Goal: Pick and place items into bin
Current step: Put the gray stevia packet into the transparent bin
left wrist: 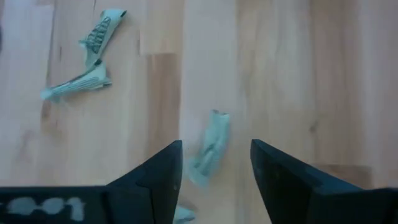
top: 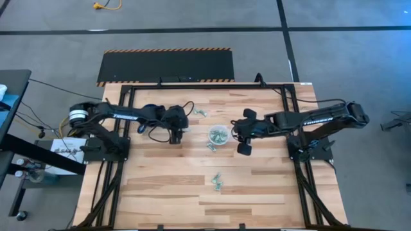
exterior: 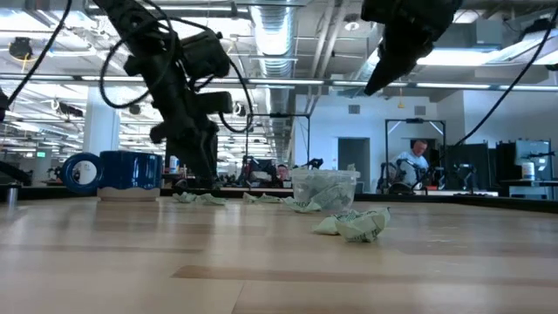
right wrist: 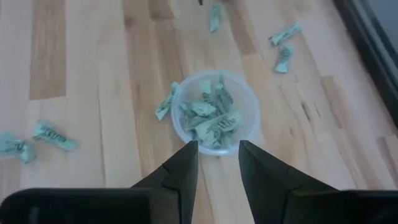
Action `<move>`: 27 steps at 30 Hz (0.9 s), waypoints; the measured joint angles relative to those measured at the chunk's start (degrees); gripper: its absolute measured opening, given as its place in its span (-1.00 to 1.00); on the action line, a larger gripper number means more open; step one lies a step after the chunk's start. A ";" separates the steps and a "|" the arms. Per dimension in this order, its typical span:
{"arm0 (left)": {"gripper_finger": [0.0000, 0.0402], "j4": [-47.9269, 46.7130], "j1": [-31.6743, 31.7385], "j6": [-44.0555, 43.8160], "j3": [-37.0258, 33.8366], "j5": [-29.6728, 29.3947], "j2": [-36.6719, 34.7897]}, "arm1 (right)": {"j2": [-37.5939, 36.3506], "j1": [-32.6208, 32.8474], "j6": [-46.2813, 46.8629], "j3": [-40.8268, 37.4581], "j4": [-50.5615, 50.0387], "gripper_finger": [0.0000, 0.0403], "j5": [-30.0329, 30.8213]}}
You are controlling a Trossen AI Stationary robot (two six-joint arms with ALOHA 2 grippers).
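The bin is a small clear cup (top: 218,135) (right wrist: 216,112) standing mid-table with several pale green wrapped items inside. More items lie loose on the wood: one pair (left wrist: 87,56), a pair near the front (top: 218,183), one against the cup (right wrist: 165,102). My left gripper (left wrist: 216,144) (top: 174,135) is low over the table, left of the cup and open, with one item (left wrist: 211,149) lying on the wood between its fingers. My right gripper (right wrist: 217,144) (top: 243,136) hangs open above the cup's right side, with nothing between its fingers.
A dark blue mug (exterior: 131,170) stands on the table behind my left arm. A black mat with striped edges (top: 167,66) lies beyond the far edge. Black frame rails (top: 295,147) run along the table's sides. People sit in the room behind.
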 joint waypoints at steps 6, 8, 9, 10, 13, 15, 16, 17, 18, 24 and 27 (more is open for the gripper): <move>-0.01 -2.61 0.00 1.53 4.31 0.17 5.51 | -3.33 -0.68 0.48 -6.19 5.17 -0.46 -0.01; -0.01 -4.20 0.09 1.63 5.54 -0.07 7.29 | -4.34 -0.60 1.01 -7.73 5.46 -0.46 -0.01; -0.01 -5.32 0.30 1.63 6.03 -0.07 7.99 | -4.69 -0.53 1.15 -8.47 6.27 -0.46 0.02; -0.01 -6.68 0.37 1.63 6.56 -0.11 8.60 | -5.06 -0.54 1.48 -9.22 6.63 -0.46 0.07; -0.01 -7.70 0.56 1.52 8.26 -0.22 10.84 | -5.79 -0.57 2.27 -10.67 6.58 -0.46 0.29; -0.01 -8.43 0.62 1.33 8.91 0.05 12.13 | -5.88 -0.57 2.59 -11.10 7.14 -0.46 0.44; -0.01 -8.56 0.68 1.20 9.25 0.29 12.67 | -5.88 -0.55 2.61 -11.31 6.84 -0.46 0.48; -0.01 -8.84 0.80 1.14 9.51 0.30 12.94 | -5.88 -0.56 2.59 -11.46 6.63 -0.46 0.48; -0.01 -9.04 1.01 1.03 9.77 0.48 13.19 | -5.85 -0.55 2.61 -11.52 6.98 -0.46 0.48; -0.09 -9.65 2.14 -2.03 10.12 1.35 13.68 | -5.83 -0.55 2.56 -12.64 9.14 -0.46 0.66; -0.24 -9.88 2.46 -2.99 10.10 2.11 13.66 | -5.83 -0.57 2.56 -13.29 9.49 -0.46 0.66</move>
